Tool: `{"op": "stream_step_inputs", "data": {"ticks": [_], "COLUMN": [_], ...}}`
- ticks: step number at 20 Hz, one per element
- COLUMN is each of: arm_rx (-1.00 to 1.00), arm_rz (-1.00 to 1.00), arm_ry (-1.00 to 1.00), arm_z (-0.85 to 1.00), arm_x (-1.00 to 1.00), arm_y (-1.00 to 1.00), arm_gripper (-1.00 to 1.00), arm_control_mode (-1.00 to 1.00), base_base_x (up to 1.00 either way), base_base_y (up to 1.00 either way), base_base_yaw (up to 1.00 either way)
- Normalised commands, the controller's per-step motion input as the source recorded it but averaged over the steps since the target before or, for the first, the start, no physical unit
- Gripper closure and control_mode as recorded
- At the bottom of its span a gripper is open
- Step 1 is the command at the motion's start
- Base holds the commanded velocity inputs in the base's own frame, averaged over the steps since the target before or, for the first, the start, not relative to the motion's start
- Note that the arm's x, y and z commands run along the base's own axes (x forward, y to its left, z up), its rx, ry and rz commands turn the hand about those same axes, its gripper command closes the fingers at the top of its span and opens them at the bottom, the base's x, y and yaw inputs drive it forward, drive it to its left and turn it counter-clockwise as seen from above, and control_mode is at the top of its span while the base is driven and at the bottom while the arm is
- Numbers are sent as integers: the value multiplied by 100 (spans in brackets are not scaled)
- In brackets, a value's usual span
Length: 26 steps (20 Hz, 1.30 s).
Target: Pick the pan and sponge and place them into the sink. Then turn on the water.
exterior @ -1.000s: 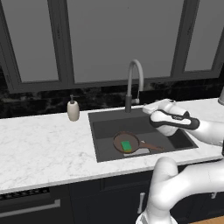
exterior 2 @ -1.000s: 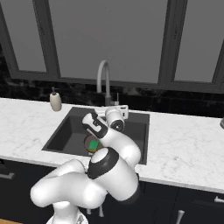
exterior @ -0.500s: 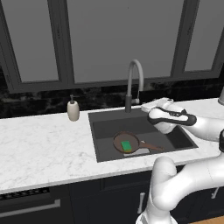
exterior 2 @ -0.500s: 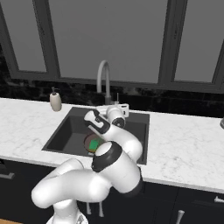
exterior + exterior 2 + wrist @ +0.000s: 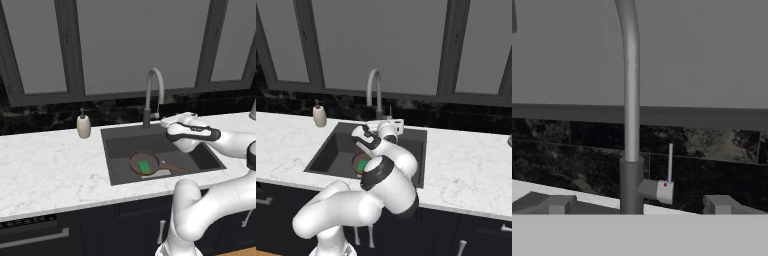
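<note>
The dark-brown pan (image 5: 145,162) lies on the floor of the dark-grey sink (image 5: 114,167), its thin handle pointing right. The green sponge (image 5: 144,166) rests inside the pan (image 5: 359,163); my arm partly covers the sponge (image 5: 362,164) in the right base view. My gripper (image 5: 166,123) hovers over the basin's back edge, just right of the faucet (image 5: 153,95). In the hand view my gripper (image 5: 639,205) is open, its fingertips (image 5: 558,204) wide apart, facing the faucet (image 5: 631,110) and its thin upright lever (image 5: 670,162). No water runs.
A beige soap dispenser (image 5: 83,125) stands on the white marble counter (image 5: 50,165) left of the sink. A black backsplash and dark windows close off the back. My own arm arches over the basin's right half.
The hand has crept a little toward the faucet and the back wall. Pan and sponge have stayed where they were in the sink.
</note>
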Motion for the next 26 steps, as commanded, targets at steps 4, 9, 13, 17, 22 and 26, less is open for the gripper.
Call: {"op": "stream_step_inputs", "data": {"ticks": [4, 9, 13, 17, 22, 26], "arm_rx": [0, 0, 0, 0, 0, 0], "arm_rz": [-6, -4, -1, 0, 0, 0], "arm_ry": [0, 0, 0, 0, 0, 0], "arm_z": [0, 0, -1, 0, -6, -16], "arm_x": [15, 16, 13, 13, 11, 8], "arm_y": [0, 0, 0, 0, 0, 0], "arm_gripper": [-100, -100, -100, -100, -100, -100], "arm_control_mode": [-100, -100, -100, -100, -100, -100], "base_base_x": [0, 0, 0, 0, 0, 0], "base_base_y": [0, 0, 0, 0, 0, 0], "base_base_yaw": [0, 0, 0, 0, 0, 0]}}
